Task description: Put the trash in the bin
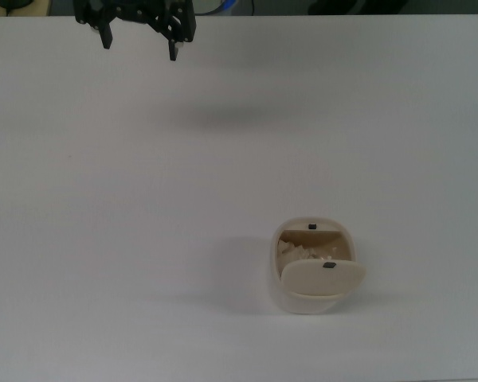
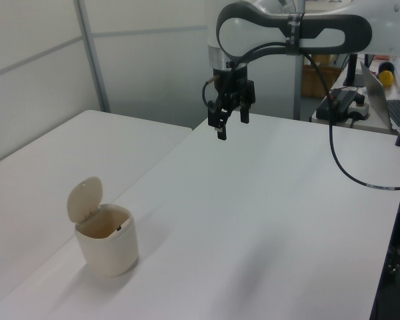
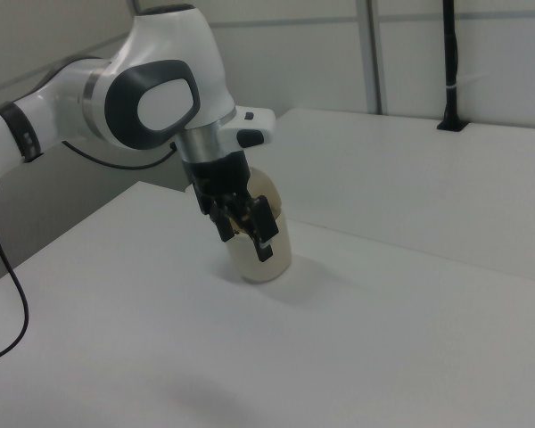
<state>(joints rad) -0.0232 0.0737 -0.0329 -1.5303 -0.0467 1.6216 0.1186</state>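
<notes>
The cream bin [image 1: 303, 301] stands on the white table at the top view's lower right, its flap lid [image 1: 323, 278] swung open. The trash [image 1: 301, 251], a lumpy white paper wad, lies inside it. My black gripper [image 1: 140, 44] hangs open and empty at the top view's upper left edge, far from the bin. In the left view the gripper [image 2: 231, 127] hovers high above the table's far end, while the bin [image 2: 109, 250] sits near the front left with its lid [image 2: 85, 199] up. In the right view the gripper [image 3: 246, 241] partly hides the bin [image 3: 276, 257].
The white table [image 1: 103, 239] spreads wide around the bin. A second white table [image 2: 47, 153] adjoins on the left view's left. A laptop and cables [image 2: 380, 93] sit beyond the table's far right in the left view. The arm's cable [image 2: 340, 160] hangs over the table.
</notes>
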